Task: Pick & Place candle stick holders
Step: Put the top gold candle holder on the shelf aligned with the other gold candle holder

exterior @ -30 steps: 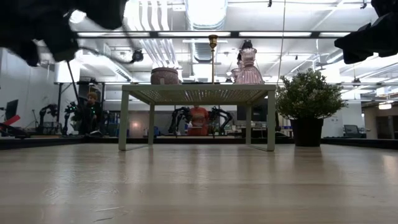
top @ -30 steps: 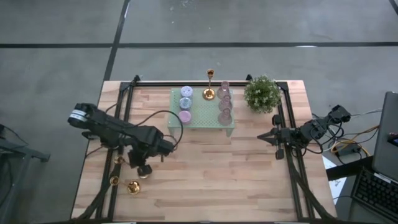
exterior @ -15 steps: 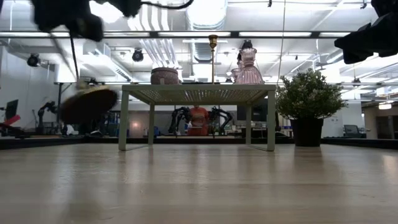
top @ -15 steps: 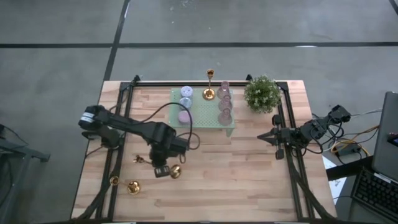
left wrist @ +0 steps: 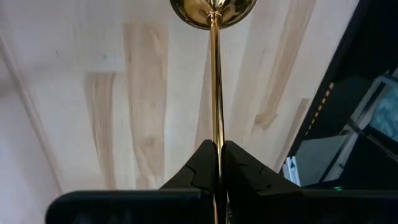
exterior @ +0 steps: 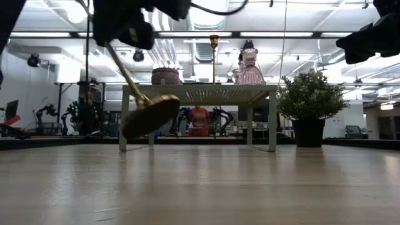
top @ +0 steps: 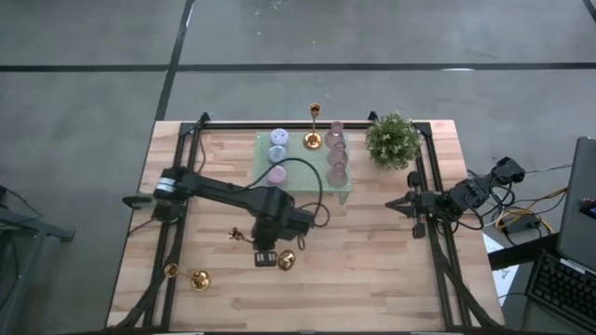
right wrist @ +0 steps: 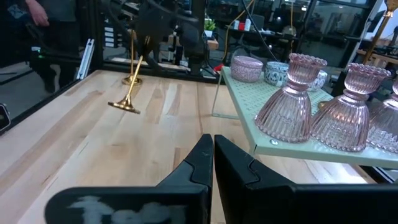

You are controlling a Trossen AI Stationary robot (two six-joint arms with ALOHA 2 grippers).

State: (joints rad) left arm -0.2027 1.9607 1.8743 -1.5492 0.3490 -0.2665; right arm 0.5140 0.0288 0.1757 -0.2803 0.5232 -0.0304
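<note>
The wooden table fills the high view's middle, with a small green perforated stand near its upper centre. The left gripper, just below centre, is clamped on a tilted brass candle stick holder. The right gripper, at right, has its fingers together, holding nothing.

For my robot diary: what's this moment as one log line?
left gripper: shut on candle stick holder, lifted, tilted | right gripper: waiting, table's right edge
</note>
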